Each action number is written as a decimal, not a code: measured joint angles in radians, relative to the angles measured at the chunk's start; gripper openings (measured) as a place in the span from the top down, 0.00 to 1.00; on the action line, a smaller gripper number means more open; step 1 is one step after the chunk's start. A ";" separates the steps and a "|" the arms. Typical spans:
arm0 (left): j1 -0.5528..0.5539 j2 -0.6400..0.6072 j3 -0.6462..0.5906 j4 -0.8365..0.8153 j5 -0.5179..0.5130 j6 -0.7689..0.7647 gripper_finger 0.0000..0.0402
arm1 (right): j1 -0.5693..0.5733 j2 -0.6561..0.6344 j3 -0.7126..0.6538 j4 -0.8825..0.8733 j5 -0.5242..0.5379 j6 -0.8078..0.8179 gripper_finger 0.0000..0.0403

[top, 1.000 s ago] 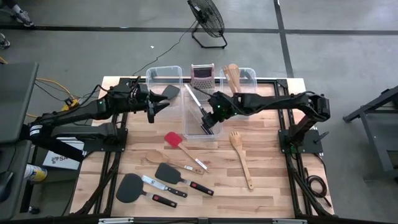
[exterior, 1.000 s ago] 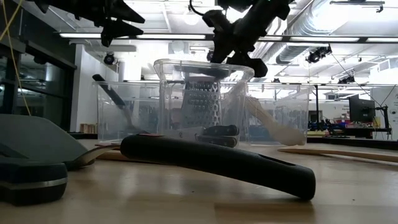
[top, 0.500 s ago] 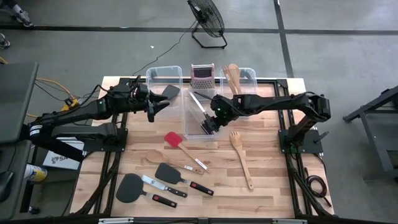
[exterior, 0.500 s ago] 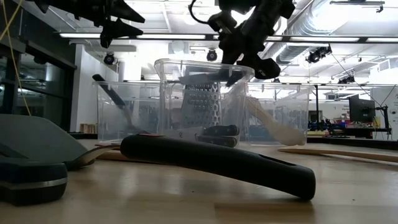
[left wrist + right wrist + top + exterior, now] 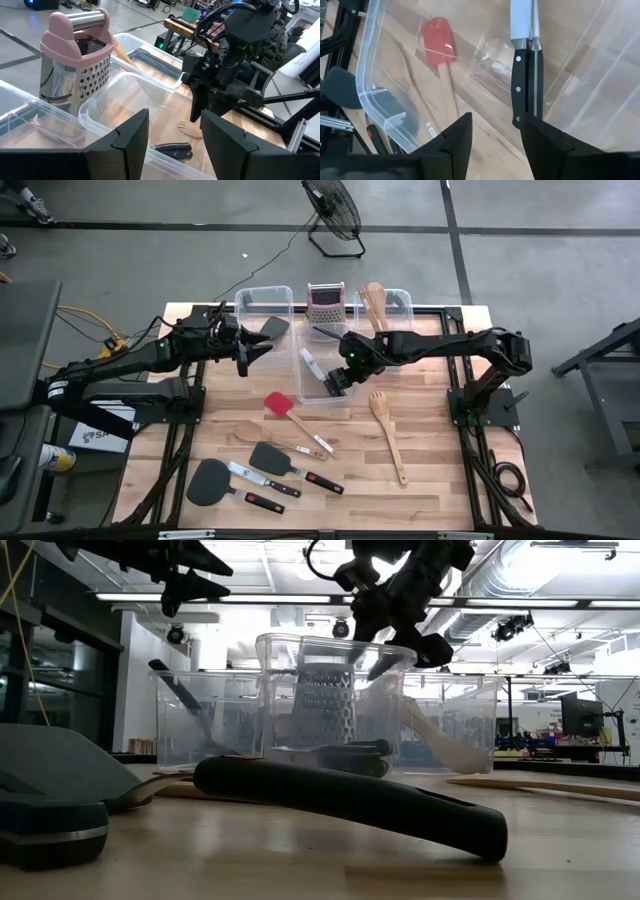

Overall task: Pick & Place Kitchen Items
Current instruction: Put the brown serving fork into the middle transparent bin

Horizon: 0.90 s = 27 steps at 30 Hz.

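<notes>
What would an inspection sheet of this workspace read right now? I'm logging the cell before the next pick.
Surface: wooden table, bare at the right.
Job's things: knives in the middle bin; red spatula, black spatulas, wooden fork on the wood.
Clutter: box grater behind the bins.
Grippers: right gripper open over the middle bin; left gripper open, raised beside the left bin.
Cables: yellow cable on the floor, left.
Surroundings: floor fan beyond the table.
</notes>
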<state>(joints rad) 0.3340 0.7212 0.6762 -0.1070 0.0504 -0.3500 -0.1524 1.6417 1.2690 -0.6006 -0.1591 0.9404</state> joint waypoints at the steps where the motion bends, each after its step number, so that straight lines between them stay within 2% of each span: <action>1: 0.000 0.000 0.000 0.000 0.004 0.000 0.56 | 0.000 0.000 0.000 -0.001 0.000 0.000 0.61; 18: 0.000 0.000 0.000 0.000 0.039 -0.015 0.56 | -0.019 -0.028 0.000 0.094 -0.025 -0.069 0.68; 27: -0.001 0.000 0.000 -0.031 0.078 -0.021 0.56 | -0.023 -0.129 0.000 0.114 -0.022 -0.262 0.68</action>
<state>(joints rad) 0.3332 0.7212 0.6762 -0.1384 0.1280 -0.3707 -0.1757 1.5130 1.2690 -0.4868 -0.1811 0.6781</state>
